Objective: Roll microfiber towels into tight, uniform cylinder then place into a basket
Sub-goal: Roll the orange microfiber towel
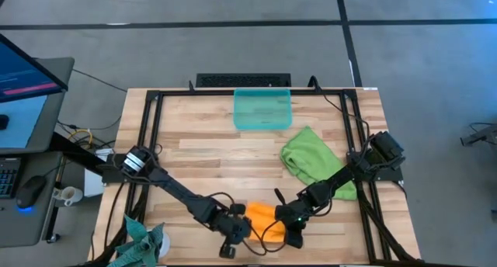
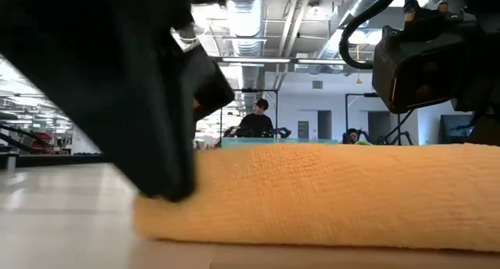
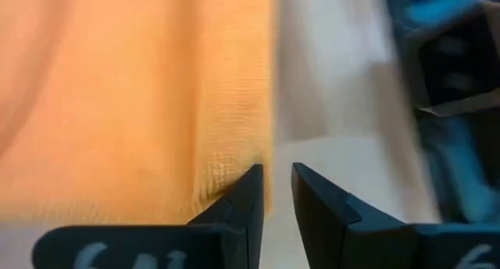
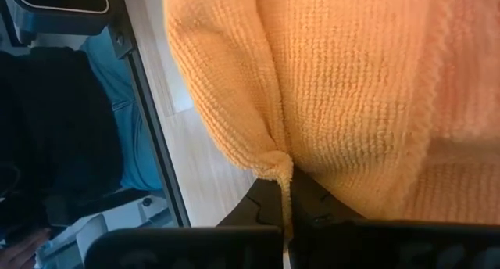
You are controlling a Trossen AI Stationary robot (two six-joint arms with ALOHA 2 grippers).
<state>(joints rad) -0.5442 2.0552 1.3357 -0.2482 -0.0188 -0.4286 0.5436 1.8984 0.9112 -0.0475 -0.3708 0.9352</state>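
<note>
The orange microfiber towel (image 1: 261, 215) lies as a thick, low bundle on the wood near the table's front edge, between my two grippers. My left gripper (image 1: 237, 230) is at its left end, its fingers (image 3: 277, 187) a narrow gap apart with bare wood showing between them. At the towel's right end, my right gripper (image 1: 293, 227) is shut on the cloth. The lime green towel (image 1: 312, 160) lies crumpled at the right. The teal basket (image 1: 262, 109) stands at the far edge. My left gripper slants down from the left, and one fingertip (image 3: 251, 184) lies against the orange towel's left edge (image 3: 234, 163); nothing is between the fingers. My right gripper pinches a puckered bit of the towel's edge (image 4: 279, 166) between its two fingers, slanting down from the right. The towel rests on the table.
A dark teal-grey plant (image 1: 141, 242) lies at the table's front left corner. A black frame (image 1: 147, 143) runs round the tabletop. Bare wood lies between the orange towel and the basket. A person (image 2: 256, 122) is in the room beyond the table.
</note>
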